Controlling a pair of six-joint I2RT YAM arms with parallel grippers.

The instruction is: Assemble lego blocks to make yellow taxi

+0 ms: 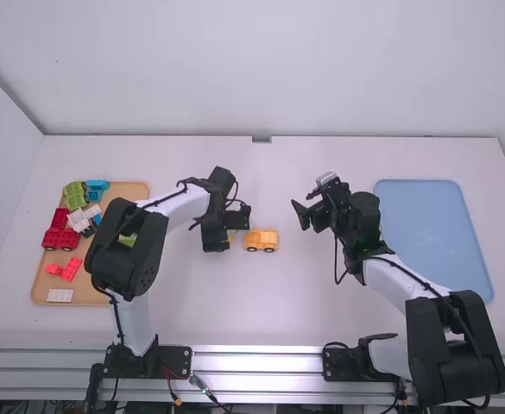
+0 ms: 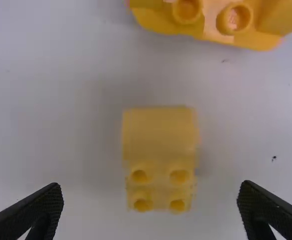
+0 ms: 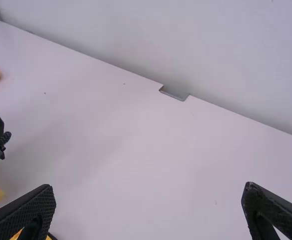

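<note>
Fingers on the left gripper (image 1: 232, 231) are standing wide; we're seeing a yellow block (image 2: 159, 150) in line with the gap between them. The right gripper (image 1: 301, 207) is also keeping its fingers wide, over the table (image 1: 278, 310). We're finding the yellow car (image 1: 261, 241) between both grippers, near the block. Colored blocks (image 1: 61, 239) are lying in the tan tray (image 1: 97, 297).

Yellow toy car (image 1: 262, 241) as landmark. Left arm: elbow bent, left of car; wrist turned down. Left gripper (image 1: 226, 231) just left of car, fingers (image 2: 28, 212) spread wide. Right arm: elbow nearer the base edge than car, off to its right. Right gripper (image 1: 307, 205) right of car, tips toward its side, parted.
</note>
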